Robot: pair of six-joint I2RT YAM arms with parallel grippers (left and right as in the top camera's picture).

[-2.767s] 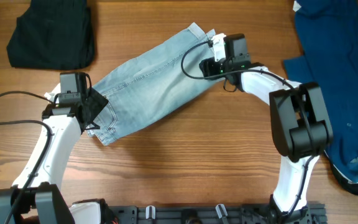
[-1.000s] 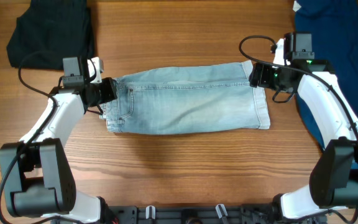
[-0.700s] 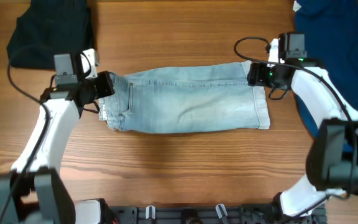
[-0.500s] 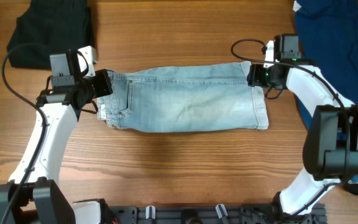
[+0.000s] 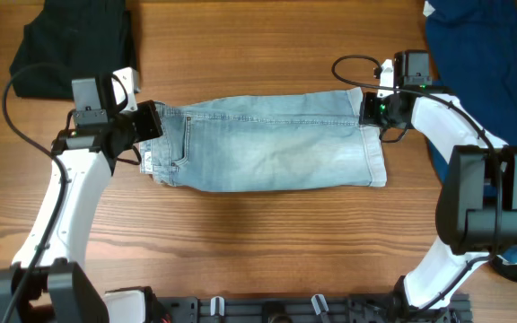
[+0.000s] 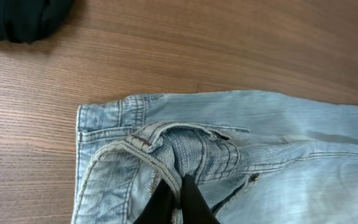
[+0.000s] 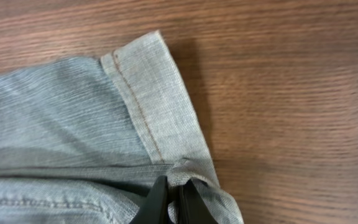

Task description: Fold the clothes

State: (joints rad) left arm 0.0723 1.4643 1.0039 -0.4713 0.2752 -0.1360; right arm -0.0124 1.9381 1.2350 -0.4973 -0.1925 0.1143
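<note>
The clothes, light-blue denim shorts (image 5: 267, 144), lie flat across the middle of the table, waistband to the left, cuffed hem to the right. My left gripper (image 5: 149, 121) is shut on a pinched fold of the waistband (image 6: 166, 140); its fingers (image 6: 194, 202) clamp the denim between them. At the far end my right gripper (image 5: 371, 108) is shut on the upper corner of the leg hem (image 7: 166, 118), its fingers (image 7: 188, 202) squeezing a small bunch of cloth.
A black folded garment (image 5: 74, 49) lies at the back left, its edge also in the left wrist view (image 6: 23, 18). A dark navy garment (image 5: 492, 99) covers the right side. Bare wooden table (image 5: 258, 242) lies in front of the shorts.
My right gripper has shut on the hem corner; a second ago it stood open beside it. The shorts and my left gripper, still clamped on the waistband, shifted slightly left.
</note>
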